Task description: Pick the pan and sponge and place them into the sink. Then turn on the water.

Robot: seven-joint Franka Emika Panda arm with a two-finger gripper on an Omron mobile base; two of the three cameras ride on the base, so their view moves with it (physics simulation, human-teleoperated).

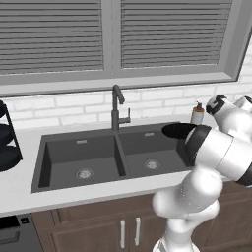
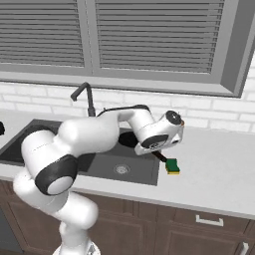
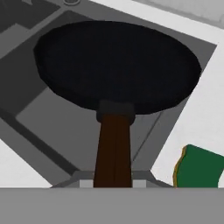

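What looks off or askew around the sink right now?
The pan hangs tilted over the sink basin's right edge, held by its handle, not resting flat. The sponge sits on the counter by the rim. No spill.

white counter (image 2: pixel 219 174), inset sink (image 1: pixel 64 162), sponge (image 2: pixel 172 166), soap bottle (image 1: pixel 197 114)

Pan (image 3: pixel 116 63) over the sink's (image 1: pixel 81 155) right basin (sponge (image 2: pixel 172 166) on the counter (image 2: pixel 219 169) beside it).

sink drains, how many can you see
2. One round silver drain sits in the floor of the left basin of the dark grey double-basin sink; the other sits in the right basin's floor. The robot arm covers part of the right basin.
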